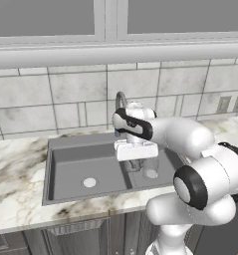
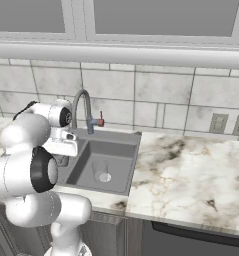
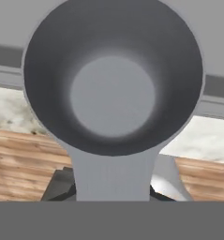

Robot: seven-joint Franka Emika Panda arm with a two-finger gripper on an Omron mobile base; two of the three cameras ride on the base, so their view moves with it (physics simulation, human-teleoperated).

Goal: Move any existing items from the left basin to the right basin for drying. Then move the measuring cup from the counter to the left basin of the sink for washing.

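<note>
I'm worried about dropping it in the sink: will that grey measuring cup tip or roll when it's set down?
The measuring cup looks like one rigid moulded piece, so probably no flex. Its flat round bottom should sit steady, though the long handle could tip it. Smooth walls may be slippery.

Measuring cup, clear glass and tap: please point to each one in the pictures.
measuring cup (image 3: 112, 96), hand view, its inner bottom
clear glass (image 2: 100, 171), right base view, its side wall
tap (image 2: 81, 98), right base view, its curved neck
</note>
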